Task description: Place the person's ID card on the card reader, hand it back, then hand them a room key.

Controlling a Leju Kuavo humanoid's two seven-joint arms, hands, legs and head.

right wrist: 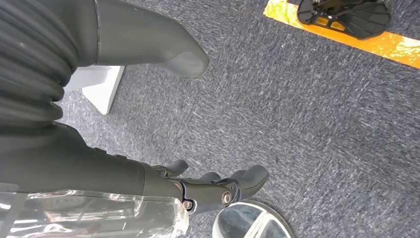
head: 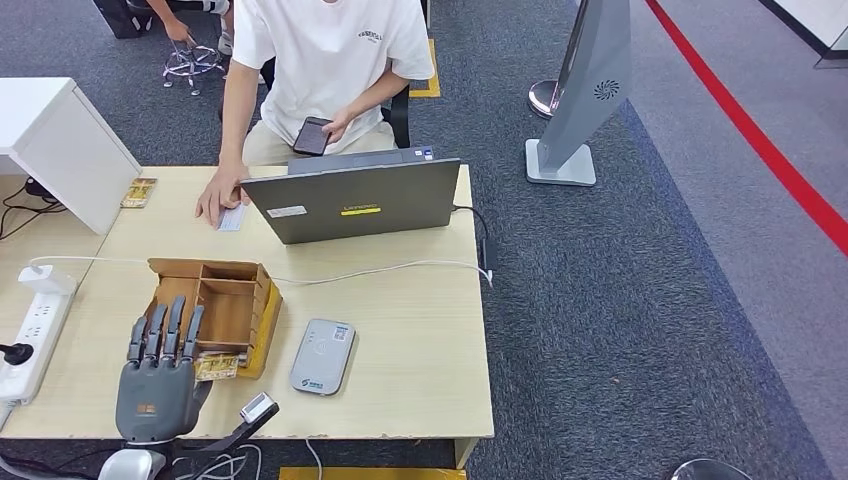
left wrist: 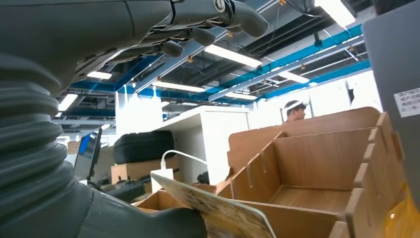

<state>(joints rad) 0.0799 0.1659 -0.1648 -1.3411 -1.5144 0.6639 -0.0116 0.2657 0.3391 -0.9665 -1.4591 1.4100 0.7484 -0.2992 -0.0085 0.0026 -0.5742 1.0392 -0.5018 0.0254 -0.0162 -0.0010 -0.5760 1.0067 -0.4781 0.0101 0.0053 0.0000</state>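
My left hand lies flat over the front edge of the wooden key box, fingers straight and apart. A yellowish patterned room key card sticks out beside its thumb. In the left wrist view the key card rests on top of the thumb, with the fingers well above it and not touching. The grey card reader sits bare to the right of the box. A pale ID card lies under the person's hand at the far side. My right hand hangs over the carpet, holding nothing.
An open laptop stands between the seated person and the reader, its white cable crossing the table. A power strip lies at the left edge. Another patterned card lies by the white cabinet. A grey floor stand is at the right.
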